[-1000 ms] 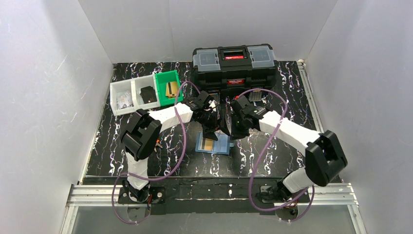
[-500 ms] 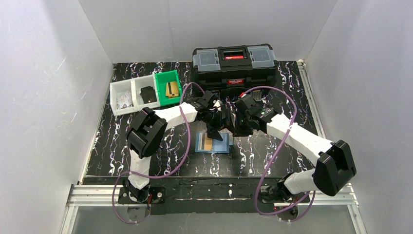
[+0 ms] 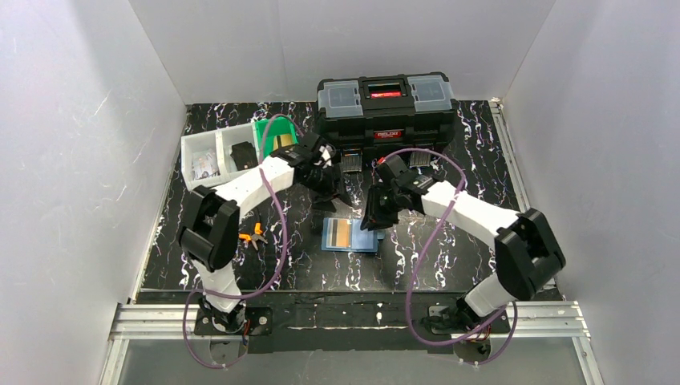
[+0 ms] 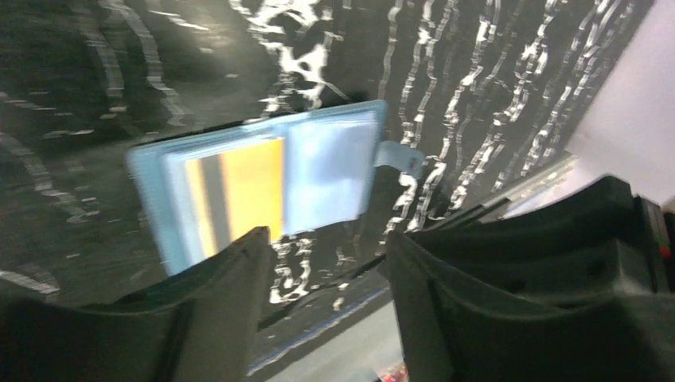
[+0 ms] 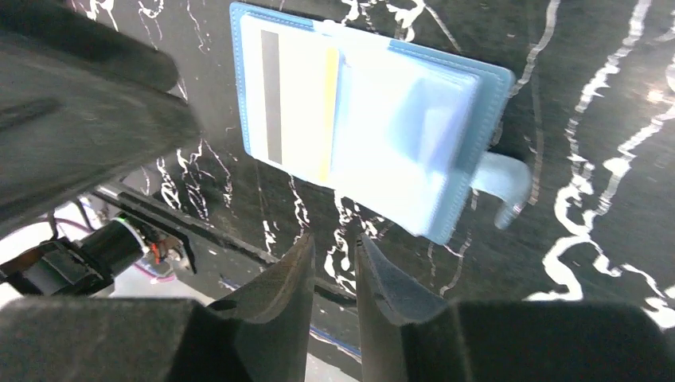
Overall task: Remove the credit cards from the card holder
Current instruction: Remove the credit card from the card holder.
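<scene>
The card holder [image 3: 362, 236] lies open and flat on the black marbled table, light blue inside, its tab to the right. An orange-tan credit card [image 3: 342, 233] with a dark stripe sits in its left panel; it also shows in the left wrist view [image 4: 243, 187] and the right wrist view [image 5: 298, 111]. My left gripper [image 3: 337, 195] hangs above and behind the holder [image 4: 334, 171], open and empty [image 4: 326, 243]. My right gripper [image 3: 373, 218] hovers just off the holder's [image 5: 414, 135] right part, its fingers a narrow gap apart with nothing between them [image 5: 334, 243].
A big black toolbox [image 3: 386, 108] stands at the back. At back left a green bin [image 3: 265, 132] holding a tan item sits beside white bins [image 3: 210, 160], partly behind the left arm and its cable. Orange-handled pliers [image 3: 253, 235] lie left of the holder.
My left gripper has pulled back from over the holder toward the back left. My right gripper has moved left to over the holder's right part and opened a little.
</scene>
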`<state>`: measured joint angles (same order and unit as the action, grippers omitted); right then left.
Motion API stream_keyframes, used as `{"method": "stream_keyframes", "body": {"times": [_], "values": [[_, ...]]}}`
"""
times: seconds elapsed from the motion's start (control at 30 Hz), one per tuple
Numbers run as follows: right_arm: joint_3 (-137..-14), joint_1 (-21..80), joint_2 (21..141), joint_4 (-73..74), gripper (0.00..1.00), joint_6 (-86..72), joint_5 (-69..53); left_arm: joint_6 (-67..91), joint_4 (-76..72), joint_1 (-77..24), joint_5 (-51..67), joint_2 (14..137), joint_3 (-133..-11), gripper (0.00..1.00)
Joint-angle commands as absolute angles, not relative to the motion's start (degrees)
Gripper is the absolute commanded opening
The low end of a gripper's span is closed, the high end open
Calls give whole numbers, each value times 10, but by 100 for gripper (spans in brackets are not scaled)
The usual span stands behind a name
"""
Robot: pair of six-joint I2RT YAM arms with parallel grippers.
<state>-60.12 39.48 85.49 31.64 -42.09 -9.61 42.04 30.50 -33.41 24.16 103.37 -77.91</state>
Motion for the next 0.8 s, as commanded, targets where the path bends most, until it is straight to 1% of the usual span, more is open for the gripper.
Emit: {"method": "stream_keyframes", "body": {"times": [0.0,0.07,0.13,0.27,0.4,0.77], "values": [[-618,396,902,238,33,-447,-182,371,365,-309,198,985,-738,46],[-623,396,928,220,33,-454,-205,362,367,-307,191,987,-727,32],[-631,395,959,208,33,-459,-220,357,365,-306,190,994,-721,21],[-636,393,994,194,32,-470,-232,350,353,-307,195,1016,-721,6],[-628,386,1015,179,32,-477,-239,341,352,-307,189,1034,-723,0],[-609,368,1051,149,32,-482,-245,345,332,-321,192,1074,-709,0]]}}
